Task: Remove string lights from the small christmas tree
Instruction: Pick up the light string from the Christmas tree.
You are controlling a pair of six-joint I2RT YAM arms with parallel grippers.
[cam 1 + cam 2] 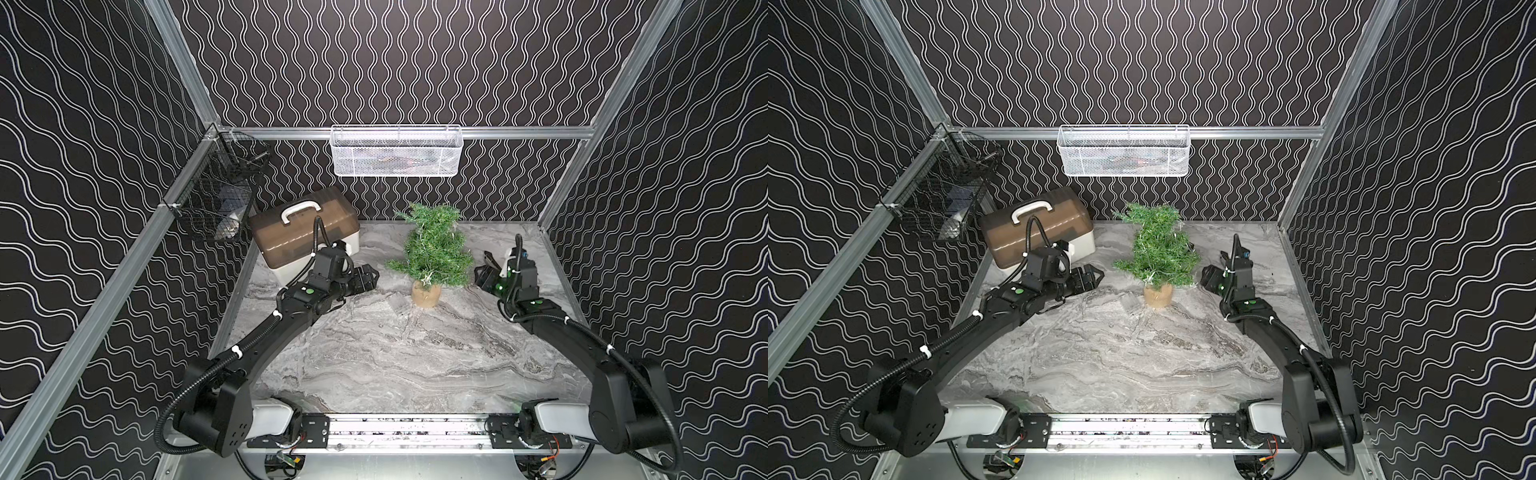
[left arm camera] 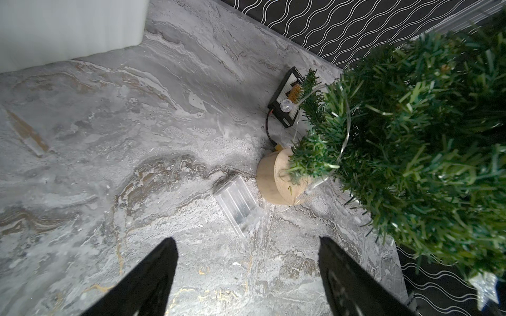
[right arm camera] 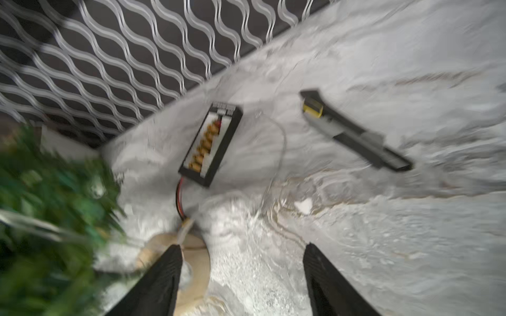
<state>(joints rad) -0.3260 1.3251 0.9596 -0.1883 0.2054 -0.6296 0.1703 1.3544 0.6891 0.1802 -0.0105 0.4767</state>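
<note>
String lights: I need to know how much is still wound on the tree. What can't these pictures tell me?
- Top views: strand too thin among the tree's needles.
- Left wrist: tree cut off by the edge; branches hide most of the strand.
- Right wrist: motion blur smears tree and strand.

The small christmas tree stands upright, string lights wound through; battery box beside base.

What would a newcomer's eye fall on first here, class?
The small christmas tree stands upright at the back middle of the table, string lights threaded through it and their clear battery box lying beside its base. The left gripper and right gripper, both open, flank it.
</note>
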